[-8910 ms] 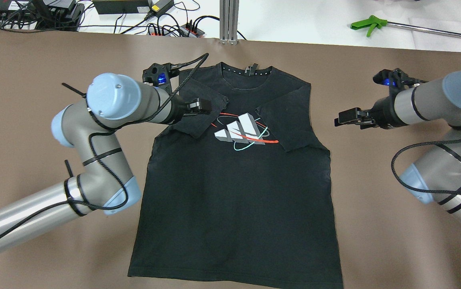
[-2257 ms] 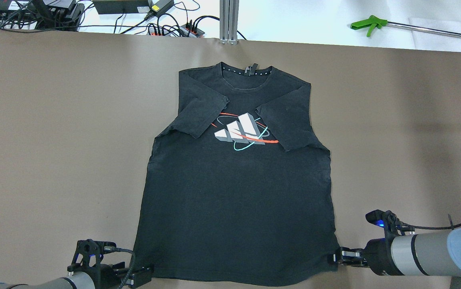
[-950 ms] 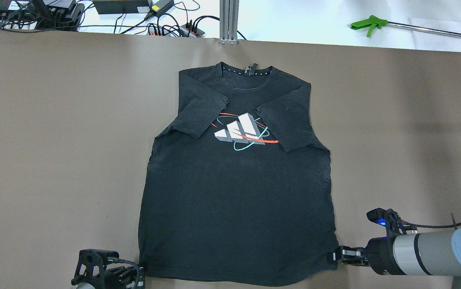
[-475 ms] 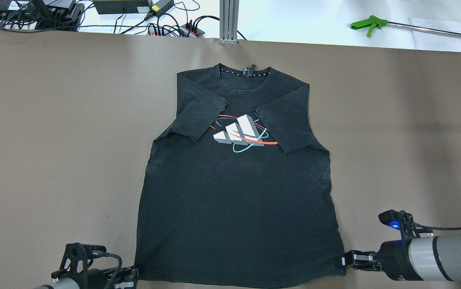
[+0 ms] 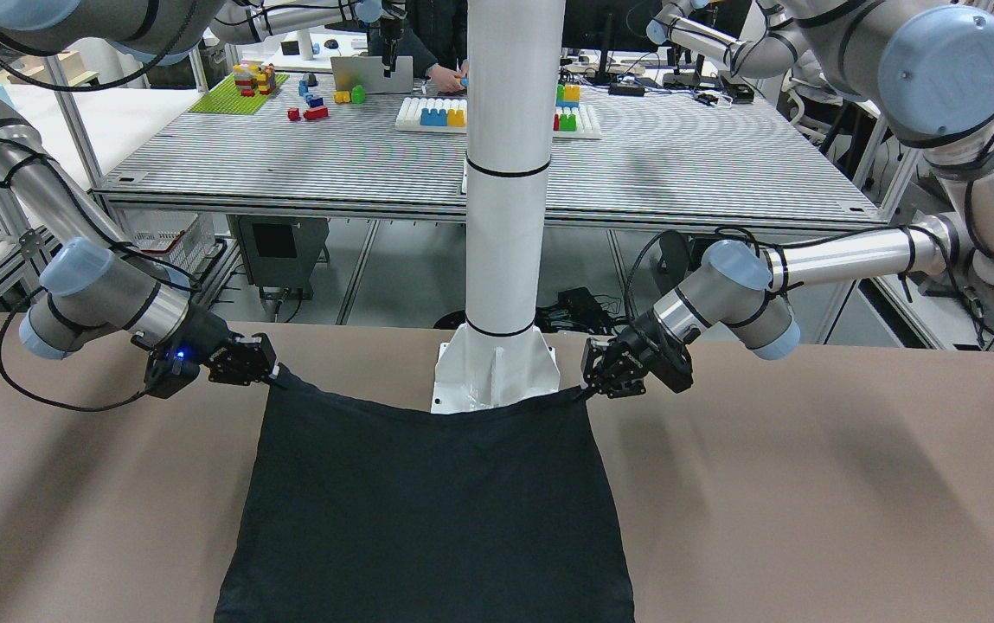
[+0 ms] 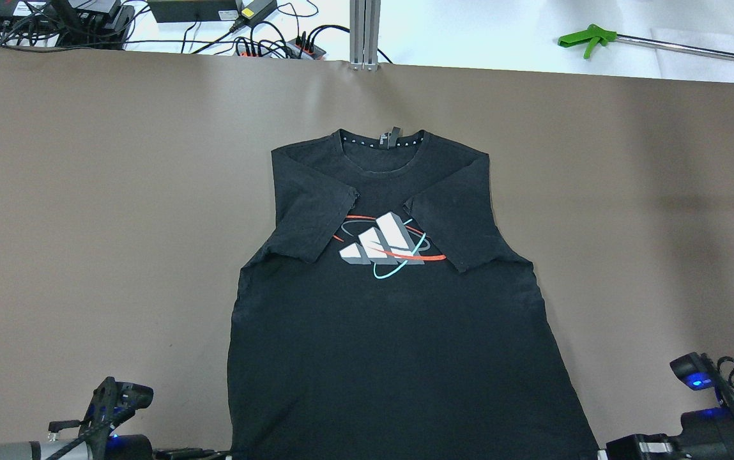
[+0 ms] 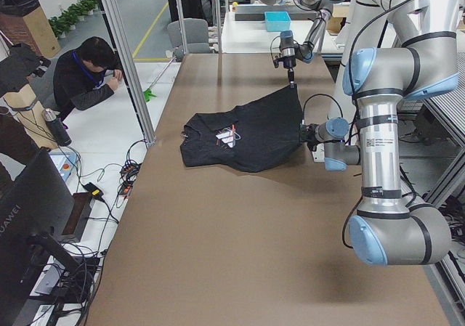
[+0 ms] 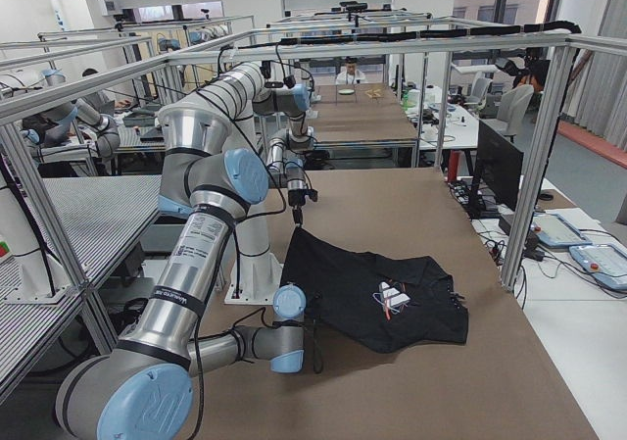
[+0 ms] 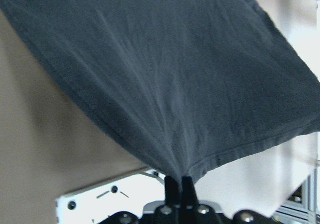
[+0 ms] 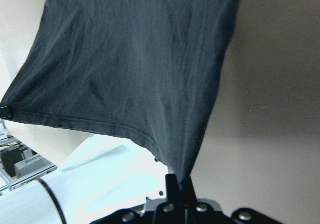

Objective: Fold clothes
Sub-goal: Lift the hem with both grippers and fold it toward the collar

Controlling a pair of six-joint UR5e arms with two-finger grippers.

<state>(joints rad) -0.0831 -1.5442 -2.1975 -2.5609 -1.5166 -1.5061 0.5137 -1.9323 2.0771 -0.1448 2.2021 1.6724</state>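
Since half a second ago the shirt (image 6: 392, 332) has slid toward the robot's edge of the counter (image 6: 85, 191), and its collar (image 6: 382, 144) now lies further from the far edge. Both bottom corners are raised off the counter: the left hand (image 5: 590, 391) is pinched tight on one, the right hand (image 5: 272, 374) on the other, with the cloth stretched between them. The collar end rests flat mid-counter, with the sleeves (image 6: 312, 217) folded in beside the logo (image 6: 384, 246).

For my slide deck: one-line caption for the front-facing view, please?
Left gripper and right gripper each pinch a hem corner of the black T-shirt, holding the hem off the table.
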